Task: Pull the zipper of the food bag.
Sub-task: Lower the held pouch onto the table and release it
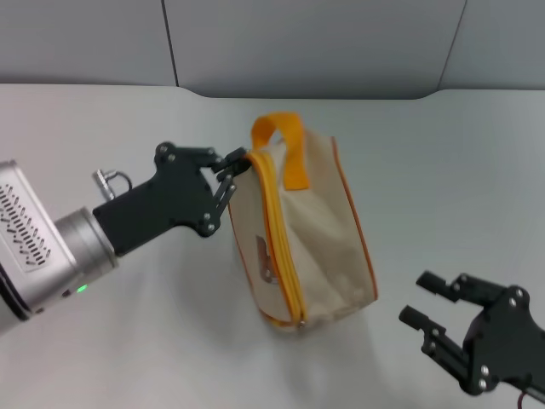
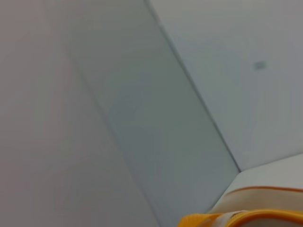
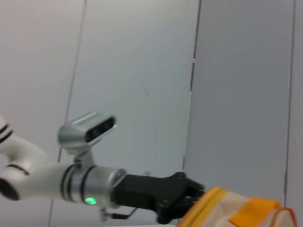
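The food bag (image 1: 319, 247) stands tilted on the white table, beige with orange piping and an orange loop handle (image 1: 294, 149) at its far end. A brown picture (image 1: 266, 260) shows on its left side. The yellow-orange zipper (image 1: 281, 247) runs along its upper left edge, and a small silver bit (image 1: 301, 324) sits at its near end. My left gripper (image 1: 235, 167) is shut on the bag's far left corner, at the zipper's far end. It also shows in the right wrist view (image 3: 191, 201). My right gripper (image 1: 423, 300) is open and empty, right of the bag.
Grey wall panels (image 1: 298, 43) stand behind the table's far edge. The left wrist view shows mostly wall, with a strip of the bag (image 2: 265, 198) at one edge. Bare table (image 1: 443, 170) lies right of the bag.
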